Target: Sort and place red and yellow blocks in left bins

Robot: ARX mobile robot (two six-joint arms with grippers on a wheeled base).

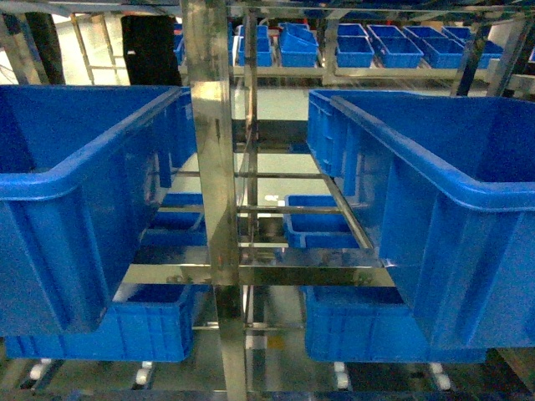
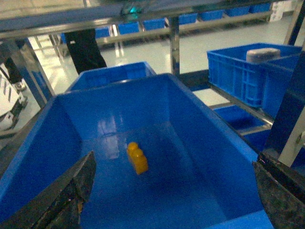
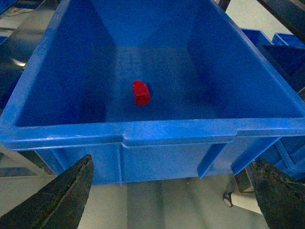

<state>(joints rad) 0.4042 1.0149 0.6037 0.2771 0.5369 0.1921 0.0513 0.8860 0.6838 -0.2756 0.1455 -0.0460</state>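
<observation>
Wrist views show both end effectors spread wide and empty, left point(image 2: 167, 191) over the yellow block point(image 2: 137, 158), right point(image 3: 169, 191) before the red block's point(image 3: 140, 92) bin point(image 3: 176, 133).

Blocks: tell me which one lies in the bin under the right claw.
The red block. It lies alone in the bin in the right wrist view; the yellow block appears in the left wrist view.

Only the robot's gripper fingers show, at the bottom corners of each wrist view. The left gripper point(image 2: 167, 200) has two dark, nearly black, wedge-shaped fingers point(image 2: 62, 195) with a rough, worn, speckled surface. The right gripper point(image 3: 167, 200) has matching dark tapered fingers point(image 3: 64, 198), similarly scuffed.
</observation>
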